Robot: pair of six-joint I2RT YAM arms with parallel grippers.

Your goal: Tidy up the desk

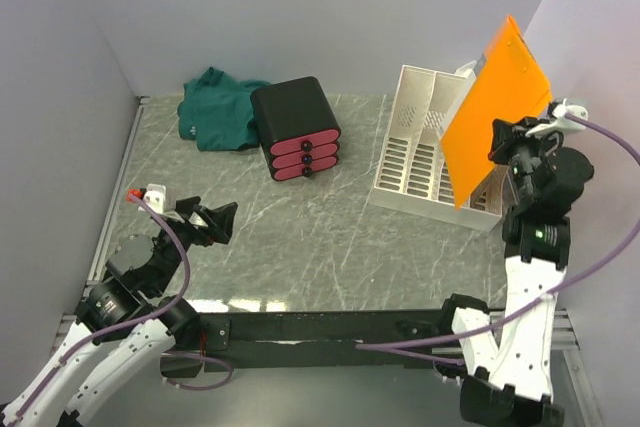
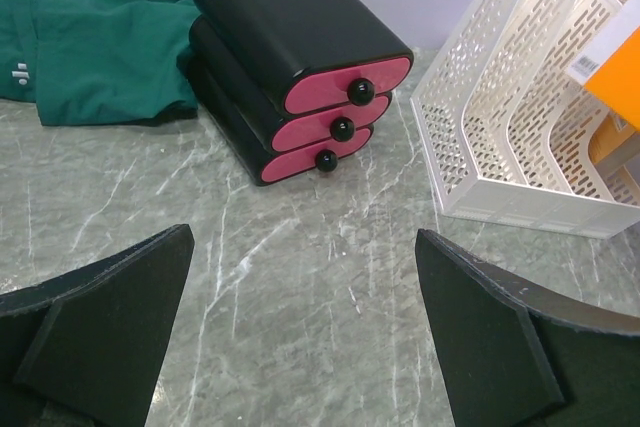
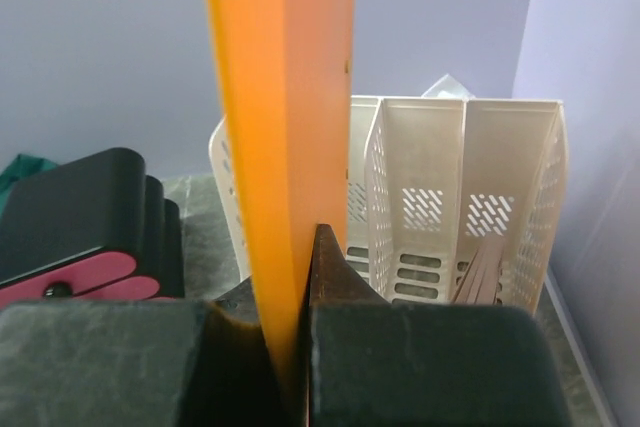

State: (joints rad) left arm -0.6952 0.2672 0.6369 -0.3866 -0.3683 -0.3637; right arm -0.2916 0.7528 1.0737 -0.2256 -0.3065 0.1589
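Note:
The desk [image 1: 330, 237] is a grey-green marble top with pale veins. My right gripper [image 1: 510, 142] [image 3: 290, 282] is shut on the lower edge of a flat orange folder [image 1: 495, 112] [image 3: 285, 97]. The folder is raised and tilted above the right end of the white slotted file rack [image 1: 425, 142] [image 3: 460, 187]. High over the desk's left side, my left gripper [image 1: 215, 219] [image 2: 302, 242] is open, with only bare marble between its fingers.
A black drawer box with three pink fronts [image 1: 297, 127] [image 2: 290, 57] stands at the back centre. A crumpled green cloth [image 1: 215, 107] [image 2: 90, 42] lies left of it by the wall. Walls close the desk on three sides, and a black rail [image 1: 330, 327] runs along the front.

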